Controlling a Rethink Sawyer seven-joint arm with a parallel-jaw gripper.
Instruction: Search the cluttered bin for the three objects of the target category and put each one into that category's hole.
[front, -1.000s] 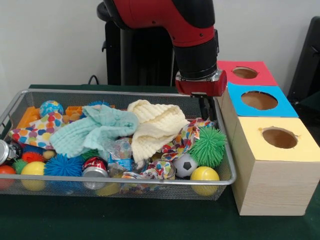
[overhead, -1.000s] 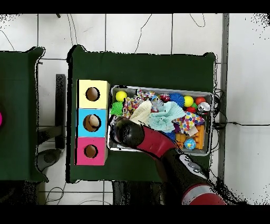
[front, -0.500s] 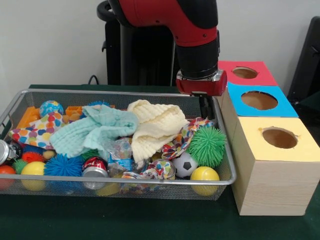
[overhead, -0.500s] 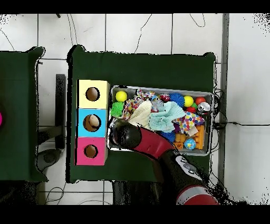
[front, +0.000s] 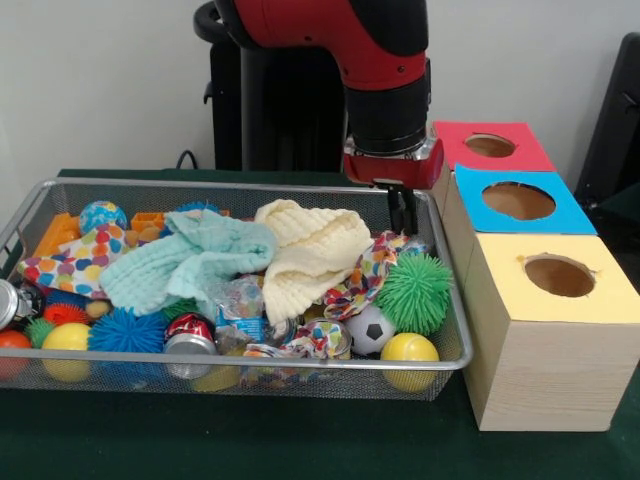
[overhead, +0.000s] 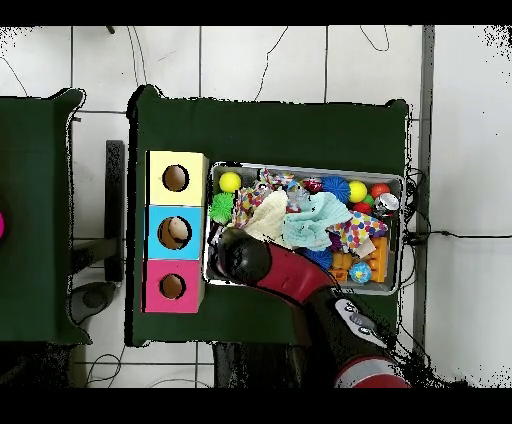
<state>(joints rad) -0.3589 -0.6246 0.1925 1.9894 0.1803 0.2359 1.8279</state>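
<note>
Front view shows the gripper (front: 403, 212) at a polka-dot cloth, fingers close together, grip on it unclear, over the bin's (front: 240, 359) far right corner beside the cream cloth (front: 310, 250), another polka-dot cloth (front: 72, 258) at the left, yellow-topped box's hole (front: 559, 275) right.

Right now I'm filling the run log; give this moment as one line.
gripper: over bin far right end, fingers closed, hold on cloth unclear | polka-dot cloth: in bin, unclear if gripped | yellow box hole: nothing in view
</note>
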